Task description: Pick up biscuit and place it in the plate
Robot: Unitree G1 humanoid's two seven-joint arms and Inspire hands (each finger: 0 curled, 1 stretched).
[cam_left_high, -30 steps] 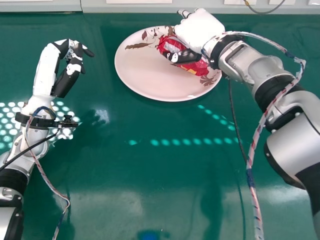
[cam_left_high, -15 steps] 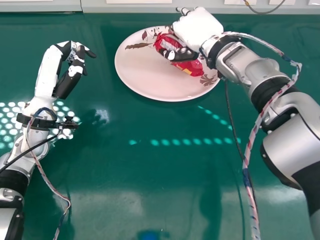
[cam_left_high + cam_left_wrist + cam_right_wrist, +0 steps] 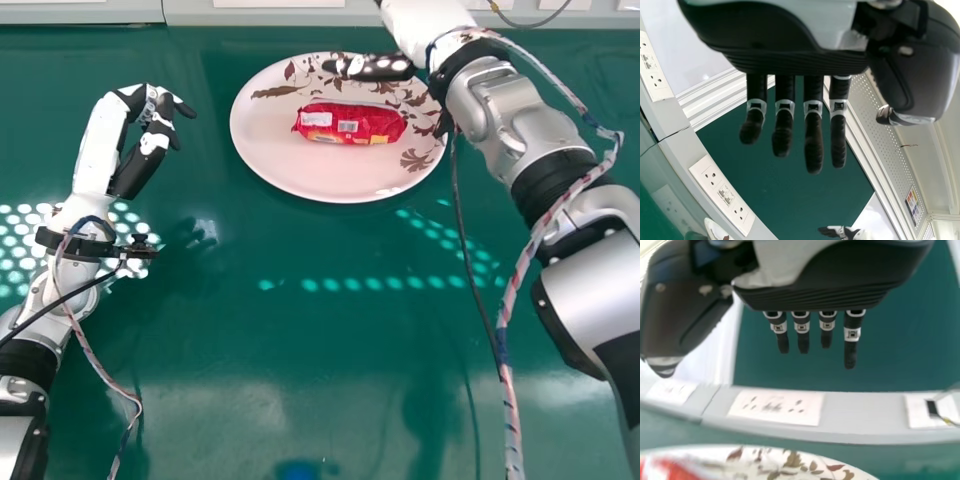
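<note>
Its right hand (image 3: 425,25) has let go of the biscuit (image 3: 350,123) and drawn away toward one o'clock, fingers straight, slightly apart. Biscuit lies mid-plate (image 3: 290,170); the left hand (image 3: 97,140) sits relaxed near nine o'clock outside the plate.

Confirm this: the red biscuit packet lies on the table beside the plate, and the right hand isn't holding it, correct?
Not quite: the red biscuit packet lies on the plate, not beside it, as the head view shows. The right hand indeed isn't holding it.
</note>
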